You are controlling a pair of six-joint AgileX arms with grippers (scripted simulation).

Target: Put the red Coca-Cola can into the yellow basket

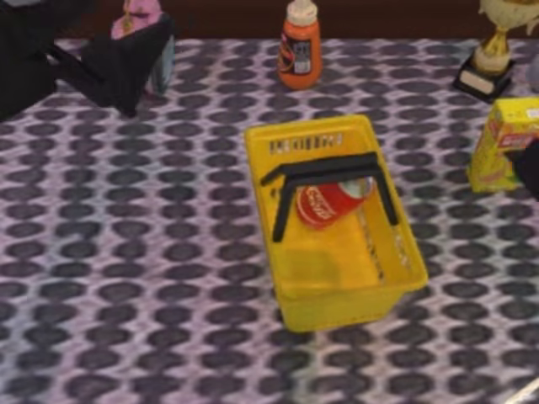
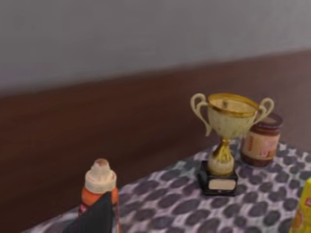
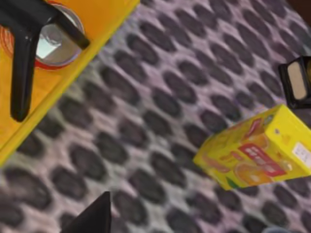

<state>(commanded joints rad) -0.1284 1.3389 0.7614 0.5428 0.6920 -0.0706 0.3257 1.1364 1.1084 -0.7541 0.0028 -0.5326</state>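
The red Coca-Cola can point(image 1: 328, 202) lies on its side inside the yellow basket point(image 1: 337, 290), under the black handle point(image 1: 324, 167). In the right wrist view the can's silver top point(image 3: 53, 41) shows behind the handle point(image 3: 22, 58), inside the basket's wall point(image 3: 104, 12). My right gripper point(image 1: 530, 168) sits at the table's right edge, well clear of the basket, open and holding nothing. Only one of its fingers point(image 3: 92, 218) shows in its own view. My left gripper point(image 1: 126, 71) is parked at the back left, open and empty, with one finger point(image 2: 99, 216) in sight.
An orange bottle with a white cap point(image 1: 300, 46) stands behind the basket. A gold trophy point(image 1: 491, 50) is at the back right, with a brown jar point(image 2: 262, 141) beside it. A yellow juice carton point(image 1: 504, 143) stands next to my right gripper. A pink object point(image 1: 135, 17) sits behind my left gripper.
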